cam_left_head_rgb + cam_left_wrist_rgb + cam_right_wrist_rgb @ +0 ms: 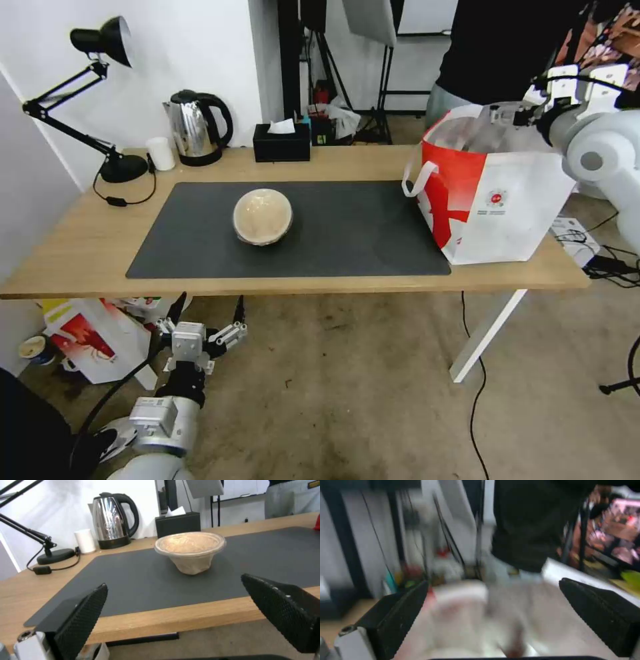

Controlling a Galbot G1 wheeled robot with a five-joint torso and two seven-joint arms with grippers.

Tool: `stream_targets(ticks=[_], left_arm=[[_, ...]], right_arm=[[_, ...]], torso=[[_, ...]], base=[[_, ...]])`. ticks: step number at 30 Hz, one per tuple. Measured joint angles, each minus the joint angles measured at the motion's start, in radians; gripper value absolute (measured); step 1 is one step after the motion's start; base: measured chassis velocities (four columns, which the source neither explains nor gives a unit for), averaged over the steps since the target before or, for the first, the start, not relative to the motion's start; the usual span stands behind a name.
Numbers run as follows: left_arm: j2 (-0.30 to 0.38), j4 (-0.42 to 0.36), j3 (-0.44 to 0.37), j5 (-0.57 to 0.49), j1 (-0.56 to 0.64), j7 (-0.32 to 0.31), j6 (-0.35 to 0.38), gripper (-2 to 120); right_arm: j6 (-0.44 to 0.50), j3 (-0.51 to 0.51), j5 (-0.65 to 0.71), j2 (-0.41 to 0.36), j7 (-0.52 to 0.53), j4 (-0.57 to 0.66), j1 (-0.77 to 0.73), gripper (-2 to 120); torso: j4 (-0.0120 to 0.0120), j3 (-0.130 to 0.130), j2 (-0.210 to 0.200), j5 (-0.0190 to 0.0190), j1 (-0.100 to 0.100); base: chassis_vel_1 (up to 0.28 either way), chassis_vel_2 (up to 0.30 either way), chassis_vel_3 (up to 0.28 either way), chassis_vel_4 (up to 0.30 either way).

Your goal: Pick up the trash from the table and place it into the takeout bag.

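The round tan lidded bowl [263, 215] sits alone near the middle of the large dark grey mat [347, 233] on the long light-wood counter [80, 247], its clear lid closed over tan contents. At the counter's right end stands the large white takeout bag with a red side panel [497, 193], its mouth open, with a small round red logo whose lettering is too small to read. Along the back edge stand a black tissue box [281, 142], a steel kettle [197, 127], a small white cup [161, 153] and a black desk lamp [100, 100]. The right end effector [517, 115] hovers over the bag's mouth, fingers spread, holding nothing. The left end effector [207, 313] hangs just in front of the counter's front edge, wide open and empty.
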Motion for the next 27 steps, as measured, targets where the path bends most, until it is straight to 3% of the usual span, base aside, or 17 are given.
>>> stream_targets(ticks=[1,2,5,7,8,11,13,16,21,27], left_arm=[[0.0,0.0,0.0,0.0,0.0,0.0,0.0,100],[0.0,0.0,0.0,0.0,0.0,0.0,0.0,100],[0.0,0.0,0.0,0.0,0.0,0.0,0.0,100],[0.0,0.0,0.0,0.0,0.0,0.0,0.0,100],[0.0,0.0,0.0,0.0,0.0,0.0,0.0,100],[0.0,0.0,0.0,0.0,0.0,0.0,0.0,100],[0.0,0.0,0.0,0.0,0.0,0.0,0.0,100],[0.0,0.0,0.0,0.0,0.0,0.0,0.0,100],[0.0,0.0,0.0,0.0,0.0,0.0,0.0,100],[0.0,0.0,0.0,0.0,0.0,0.0,0.0,100]], right_arm=[[0.078,0.009,0.006,0.01,0.0,0.012,-0.012,100],[0.078,0.009,0.006,0.01,0.0,0.012,-0.012,100],[0.209,0.053,0.028,0.037,0.002,0.077,-0.058,100],[0.209,0.053,0.028,0.037,0.002,0.077,-0.058,100],[0.299,0.071,0.036,0.057,0.02,0.132,-0.084,100],[0.378,0.074,0.033,0.066,0.019,0.157,-0.1,100],[0.416,0.076,0.029,0.069,0.01,0.166,-0.108,100],[0.565,0.108,-0.01,0.087,-0.054,0.214,-0.165,100],[0.63,0.118,-0.079,0.108,-0.094,0.258,-0.224,100],[0.632,0.118,-0.129,0.11,-0.107,0.258,-0.241,100]], torso=[[0.0002,0.0,0.0,0.0001,0.0],[0.0002,0.0,0.0,0.0001,0.0],[0.0003,0.0,0.0,-0.0002,0.0],[0.0003,0.0,0.0,-0.0002,0.0],[0.0002,0.0,0.0,-0.0002,0.0],[0.0003,0.0,0.0,0.0,0.0],[0.0003,0.0,0.0,0.0002,0.0],[0.0001,0.0,0.0,0.0001,0.0],[0.0002,0.0,0.0,0.0,0.0],[0.0002,0.0,0.0,0.0001,0.0]], base=[[0.0,0.0,0.0,0.0],[0.0,0.0,0.0,0.0],[0.0,0.0,0.0,0.0],[0.0,0.0,0.0,0.0],[0.0,0.0,0.0,0.0],[0.0,0.0,0.0,0.0],[0.0,0.0,0.0,0.0],[0.0,0.0,0.0,0.0],[0.0,0.0,0.0,0.0],[0.0,0.0,0.0,0.0]])
